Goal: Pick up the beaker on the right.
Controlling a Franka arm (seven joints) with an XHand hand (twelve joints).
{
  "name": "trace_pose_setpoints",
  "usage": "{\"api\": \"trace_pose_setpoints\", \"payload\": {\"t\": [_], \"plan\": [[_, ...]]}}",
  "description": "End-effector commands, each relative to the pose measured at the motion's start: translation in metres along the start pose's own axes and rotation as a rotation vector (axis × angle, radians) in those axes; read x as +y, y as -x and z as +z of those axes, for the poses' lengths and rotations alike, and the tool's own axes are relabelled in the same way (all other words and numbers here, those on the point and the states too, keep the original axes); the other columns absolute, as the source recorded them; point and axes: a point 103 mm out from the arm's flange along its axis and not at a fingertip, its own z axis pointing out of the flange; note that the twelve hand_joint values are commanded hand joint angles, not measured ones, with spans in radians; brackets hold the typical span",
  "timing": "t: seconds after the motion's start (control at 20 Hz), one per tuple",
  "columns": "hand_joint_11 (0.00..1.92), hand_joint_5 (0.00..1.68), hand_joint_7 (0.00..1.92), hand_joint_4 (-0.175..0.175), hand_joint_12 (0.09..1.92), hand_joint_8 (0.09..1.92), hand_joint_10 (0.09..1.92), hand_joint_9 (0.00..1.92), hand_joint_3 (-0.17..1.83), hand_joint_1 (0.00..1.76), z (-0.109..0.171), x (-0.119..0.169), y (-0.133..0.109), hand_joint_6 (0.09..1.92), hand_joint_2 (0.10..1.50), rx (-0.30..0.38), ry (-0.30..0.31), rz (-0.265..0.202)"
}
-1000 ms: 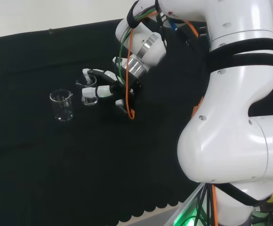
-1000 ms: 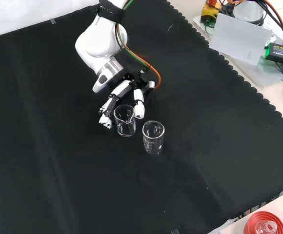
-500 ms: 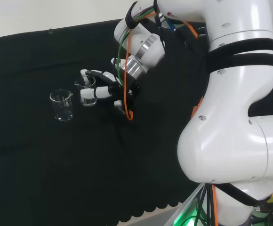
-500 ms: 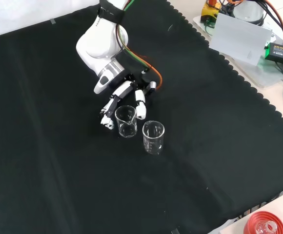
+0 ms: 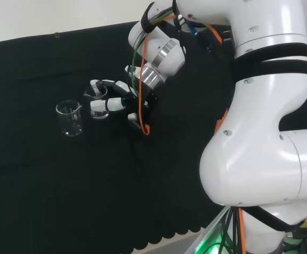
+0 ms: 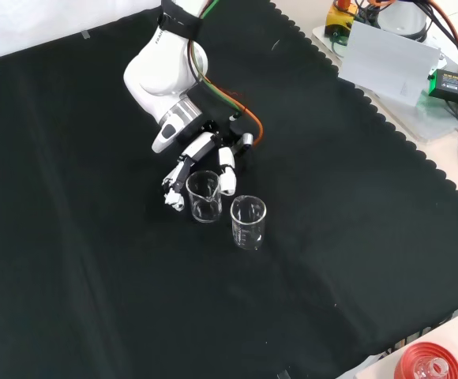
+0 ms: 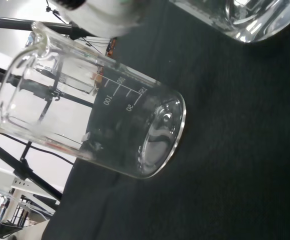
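Black cloth (image 6: 95, 260) covers the bench, and two clear glass beakers stand upright on it, close together but apart. In the head view the smaller beaker (image 5: 99, 102) is to the right and the taller beaker (image 5: 70, 118) to the left; in the front view the smaller beaker (image 6: 203, 195) is up and to the left of the taller beaker (image 6: 249, 223). The hand (image 6: 205, 154), black and white, reaches down from the white arm (image 6: 162, 67) and has its fingers curled round the smaller beaker, with fingers (image 5: 108, 105) on either side of the glass in the head view and white fingertips (image 6: 226, 181) against its wall in the front view. The smaller beaker's base appears to be on or very near the cloth; I cannot tell whether it is lifted. In the wrist view the taller beaker (image 7: 92, 122) is close and large, with white graduation marks on its side, and appears empty. An orange cable (image 5: 141, 119) loops beside the wrist.
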Motion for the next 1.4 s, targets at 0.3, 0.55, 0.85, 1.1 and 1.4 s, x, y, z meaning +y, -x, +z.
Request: {"api": "trace_pose_setpoints", "payload": {"t": [0.3, 0.55, 0.85, 1.1, 1.4], "plan": [[0.0, 0.39, 0.35, -0.086, 1.31, 0.71, 0.71, 0.38, -0.17, 0.96, 0.002, 0.001, -0.001, 0.09, 0.85, 0.014, 0.016, -0.003], [0.02, 0.51, 0.45, -0.076, 1.34, 0.69, 0.68, 0.46, -0.17, 0.98, 0.003, 0.001, -0.001, 0.15, 0.87, 0.033, 0.062, 0.003], [0.73, 1.17, 1.26, 0.003, 1.09, 0.42, 0.51, 1.09, -0.17, 1.23, -0.006, -0.001, -0.004, 0.68, 1.06, -0.038, 0.118, 0.043], [1.05, 1.28, 1.6, -0.16, 0.88, 0.09, 0.2, 1.35, -0.17, 1.41, -0.003, 0.008, -0.009, 0.58, 1.03, -0.053, 0.148, 0.044], [1.08, 1.28, 1.63, -0.175, 0.86, 0.09, 0.15, 1.38, -0.17, 1.42, -0.031, -0.002, -0.018, 0.54, 1.02, -0.097, 0.205, 0.003]]}}
